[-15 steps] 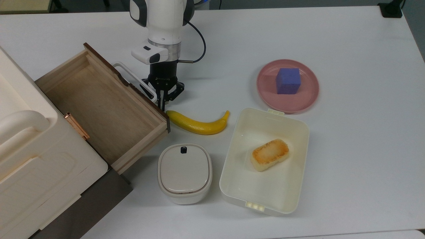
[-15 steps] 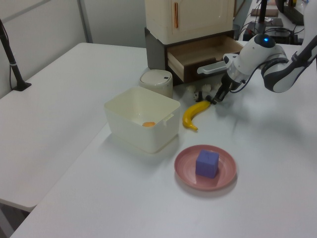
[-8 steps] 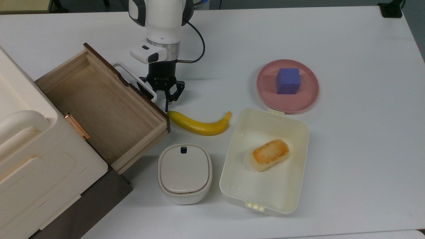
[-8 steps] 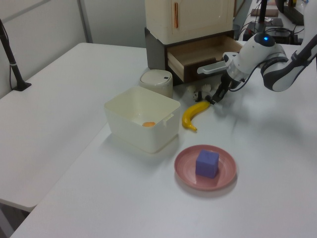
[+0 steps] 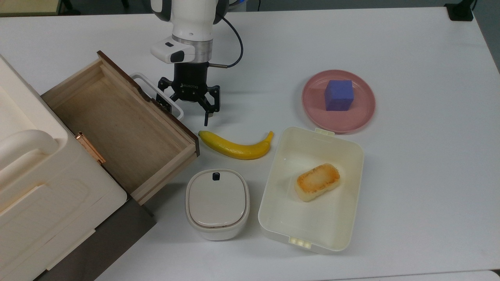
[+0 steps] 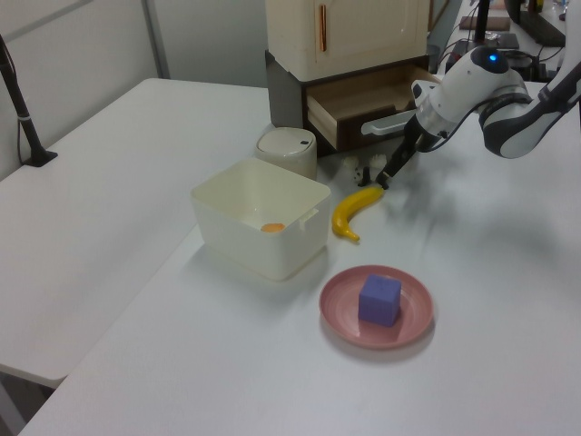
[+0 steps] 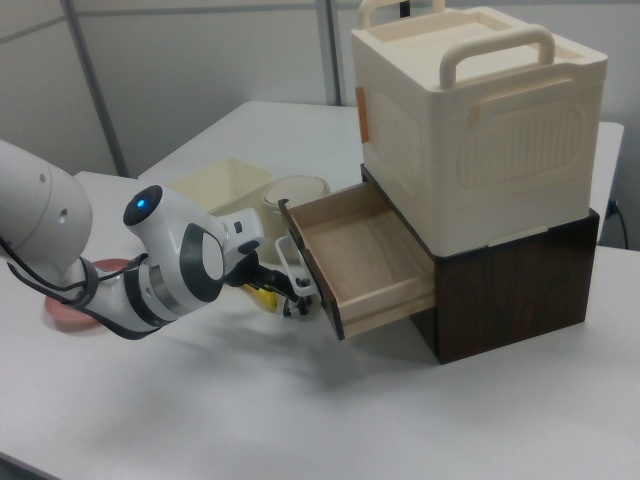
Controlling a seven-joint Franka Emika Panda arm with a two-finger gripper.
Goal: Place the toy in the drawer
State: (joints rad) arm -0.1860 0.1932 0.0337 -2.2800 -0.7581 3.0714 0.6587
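The drawer point(image 5: 117, 128) stands pulled out of the dark cabinet base, its light-wood floor bare, with the dark front panel and white loop handle point(image 5: 156, 90) facing the arm. My gripper point(image 5: 188, 109) hangs open just beyond that handle, its fingers spread wide above the table, a little back from the banana's point(image 5: 234, 146) tip. In the left view the tiny black-and-white toy point(image 6: 365, 169) sits on the table under the drawer's point(image 6: 363, 100) front, just to the left view's left of my gripper point(image 6: 387, 178). Nothing is between the fingers.
A pink plate point(image 5: 363, 115) holding a blue-purple cube point(image 5: 339, 95) lies at the top view's right. A cream tub point(image 5: 273, 203) with a toasted bread piece point(image 5: 316, 181) and a small lidded white pot point(image 5: 217, 203) stand near the front. A cream box point(image 5: 35, 187) tops the cabinet.
The fingers were together near the banana's tip a second ago and have spread open. The gripper has drawn back from the banana, which shifted slightly to the top view's right.
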